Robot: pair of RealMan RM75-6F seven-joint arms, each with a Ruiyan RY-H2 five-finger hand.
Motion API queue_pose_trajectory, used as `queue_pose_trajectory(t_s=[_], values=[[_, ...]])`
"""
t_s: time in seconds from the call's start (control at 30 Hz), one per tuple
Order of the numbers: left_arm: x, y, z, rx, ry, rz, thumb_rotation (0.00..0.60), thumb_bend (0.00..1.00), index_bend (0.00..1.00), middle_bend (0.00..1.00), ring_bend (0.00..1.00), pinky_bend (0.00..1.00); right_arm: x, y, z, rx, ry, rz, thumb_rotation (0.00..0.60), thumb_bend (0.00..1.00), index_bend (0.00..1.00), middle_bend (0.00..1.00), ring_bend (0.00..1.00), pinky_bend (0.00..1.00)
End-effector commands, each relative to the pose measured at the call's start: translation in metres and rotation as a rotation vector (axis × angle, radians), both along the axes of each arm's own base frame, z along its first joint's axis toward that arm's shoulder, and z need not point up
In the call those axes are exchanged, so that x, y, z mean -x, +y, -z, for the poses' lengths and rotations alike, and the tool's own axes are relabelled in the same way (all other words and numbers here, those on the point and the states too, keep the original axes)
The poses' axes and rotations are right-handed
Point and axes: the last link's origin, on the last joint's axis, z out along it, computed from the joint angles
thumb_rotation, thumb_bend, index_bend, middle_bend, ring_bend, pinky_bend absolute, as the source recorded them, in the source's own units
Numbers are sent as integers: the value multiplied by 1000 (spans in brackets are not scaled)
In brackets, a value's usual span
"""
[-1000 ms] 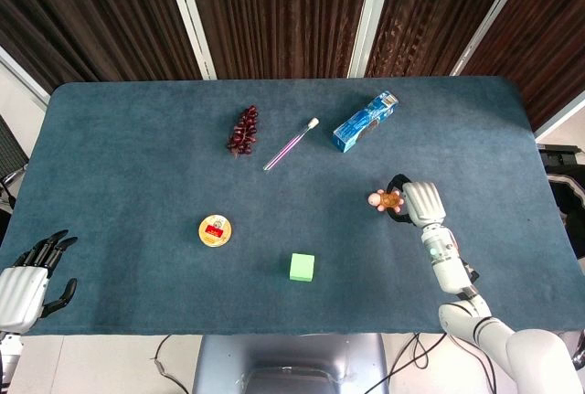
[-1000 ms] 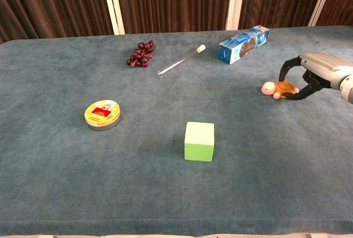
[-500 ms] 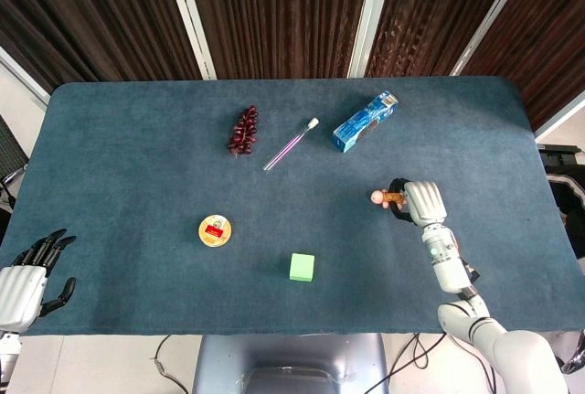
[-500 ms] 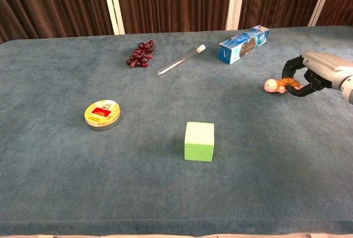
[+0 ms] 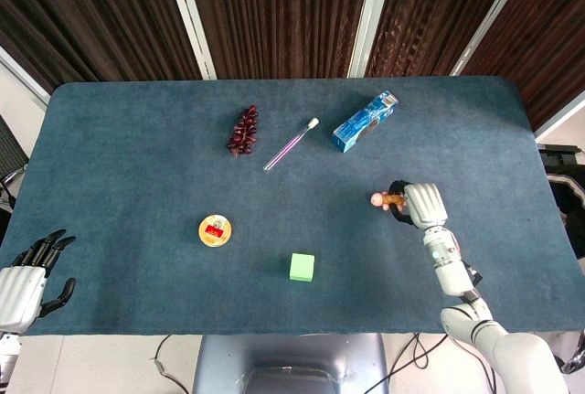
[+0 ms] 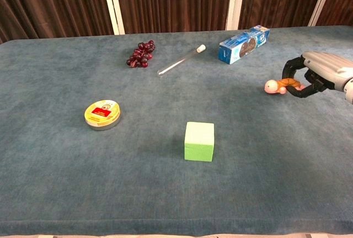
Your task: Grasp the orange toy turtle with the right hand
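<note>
one hand on the turtle

one hand, the right hand [image 5: 419, 204], holds the orange toy turtle [image 5: 388, 199] at about three o'clock on the blue table [image 5: 137, 156], well in from the right edge. in the chest view the dark fingers [image 6: 291, 68] curl over the shell from above and below, pinching the toy's rear half, while the pale head sticks out free of the grip. the turtle's long axis runs roughly left to right, with the head pointing toward nine o'clock, away from the palm. in the chest view it seems to sit slightly above the cloth, though contact with the table cannot be told for sure.

the left hand [image 5: 27, 275] rests at about eight o'clock, at the near left corner of the table, its fingers apart and holding nothing.

toward twelve o'clock lie a bunch of dark grapes [image 5: 242, 131], a test tube [image 5: 291, 144] set on a diagonal, and a blue box [image 5: 365, 122], also diagonal, at about one o'clock. a round yellow tin [image 5: 215, 230] sits toward seven o'clock, and a green cube [image 5: 303, 267] lies near six o'clock, well apart from the turtle.
</note>
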Motion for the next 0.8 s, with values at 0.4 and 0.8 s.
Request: queue_pose_trajectory(t_s=[0.4, 0.8], values=[[-1, 0, 0, 5, -1, 3, 600, 413, 174, 86, 145, 299, 6, 17, -22, -62, 4, -9, 600, 23, 0, 113, 911, 884], [0, 1, 2, 6, 7, 0, 600, 412, 174, 86, 146, 299, -3, -5, -21, -72, -74, 88, 600, 93, 434, 348, 996, 958]])
